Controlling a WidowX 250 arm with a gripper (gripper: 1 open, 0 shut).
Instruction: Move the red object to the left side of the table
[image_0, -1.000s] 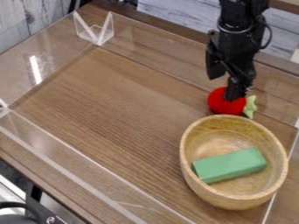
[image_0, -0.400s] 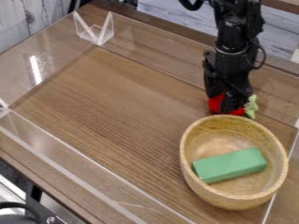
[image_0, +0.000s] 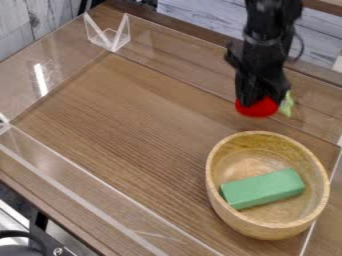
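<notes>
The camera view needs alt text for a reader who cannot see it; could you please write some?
A black end effector is shut on a small rounded red toy above a light wood-grain table. Nearby, a round wooden bowl holds a green rectangular block.

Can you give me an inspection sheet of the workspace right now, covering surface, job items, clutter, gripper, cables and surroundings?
Surface: wood-grain table, bordered by low clear acrylic walls.
Job's things: red object at the far right of the table, under the gripper, with a green leafy tip toward the right.
Clutter: wooden bowl near right, holding a green block.
Grippers: gripper pointing down, shut on the red object.
Cables: dark cable beside the arm.
Surroundings: clear acrylic stand at the far left; pale wall behind.
</notes>
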